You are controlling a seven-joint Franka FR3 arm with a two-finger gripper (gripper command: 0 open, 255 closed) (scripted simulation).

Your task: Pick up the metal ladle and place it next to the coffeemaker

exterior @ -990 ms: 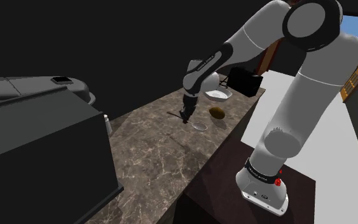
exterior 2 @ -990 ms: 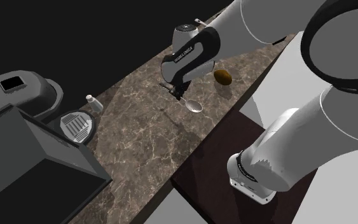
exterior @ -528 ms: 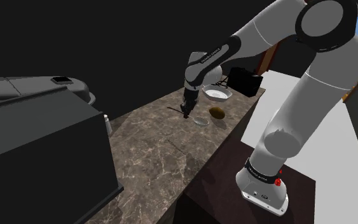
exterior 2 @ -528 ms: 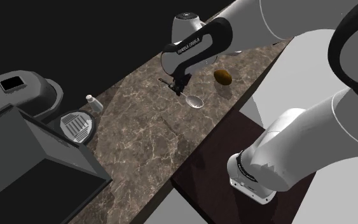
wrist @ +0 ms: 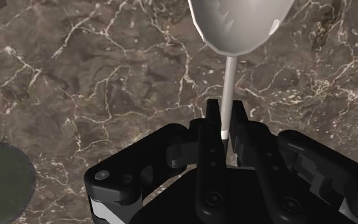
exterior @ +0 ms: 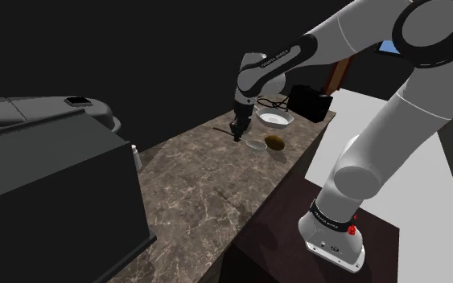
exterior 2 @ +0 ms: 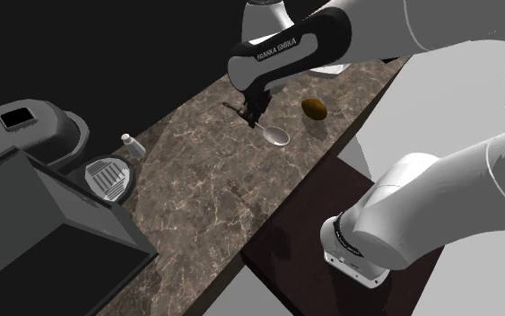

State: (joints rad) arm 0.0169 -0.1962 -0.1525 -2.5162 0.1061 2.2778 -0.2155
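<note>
While the jaws clamp the ladle (wrist: pixel 238 28) by its handle end, its pale bowl juts over the veined counter (wrist: pixel 107 95).

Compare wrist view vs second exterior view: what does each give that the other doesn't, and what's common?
Wrist view: the grip up close, fingers clasping the ladle by its handle end. Second exterior view: the coffeemaker at its left, a small bottle beside it, a brown round item and the arm's stand. Both: gripper, ladle and the marbled countertop.
</note>
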